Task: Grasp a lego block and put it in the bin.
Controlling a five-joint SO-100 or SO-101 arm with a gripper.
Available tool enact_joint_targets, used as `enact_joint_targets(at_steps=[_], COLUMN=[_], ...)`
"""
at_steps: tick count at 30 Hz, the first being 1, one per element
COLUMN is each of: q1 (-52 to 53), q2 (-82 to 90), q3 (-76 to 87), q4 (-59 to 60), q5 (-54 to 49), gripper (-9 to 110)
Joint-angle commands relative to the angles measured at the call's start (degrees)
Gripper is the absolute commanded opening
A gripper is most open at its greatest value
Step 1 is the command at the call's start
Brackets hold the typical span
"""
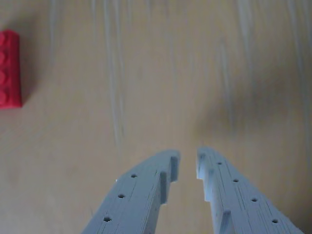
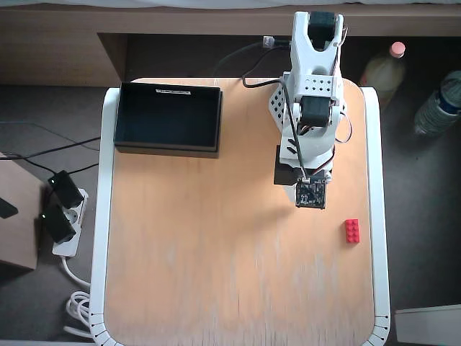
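The red lego block [image 1: 9, 68] lies flat on the wooden table at the left edge of the wrist view, studs up. From overhead the lego block [image 2: 352, 231] sits near the table's right edge, just right of and below the arm's wrist camera [image 2: 311, 193]. My gripper [image 1: 188, 158] reaches in from the bottom of the wrist view, its grey fingers a narrow gap apart with only bare table between them. It hovers to the right of the block without touching it. The black bin [image 2: 167, 150] stands at the table's top left, a short way from the arm.
The arm's base [image 2: 315, 43] is at the table's top edge. Two bottles [image 2: 382, 68] [image 2: 439, 104] stand on the floor to the right. On the floor to the left are a power strip [image 2: 61, 216] and cables. The table has a white rim [image 2: 108, 216].
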Motion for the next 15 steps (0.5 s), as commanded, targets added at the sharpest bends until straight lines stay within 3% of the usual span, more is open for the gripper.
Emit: enact_joint_targets(at_steps=[1, 15], q1=[-0.3, -2.0], q2=[-9.2, -36.0], q3=[-7.6, -34.6], q4=[0.4, 0.5], q5=[0.1, -3.4], gripper=[0, 0])
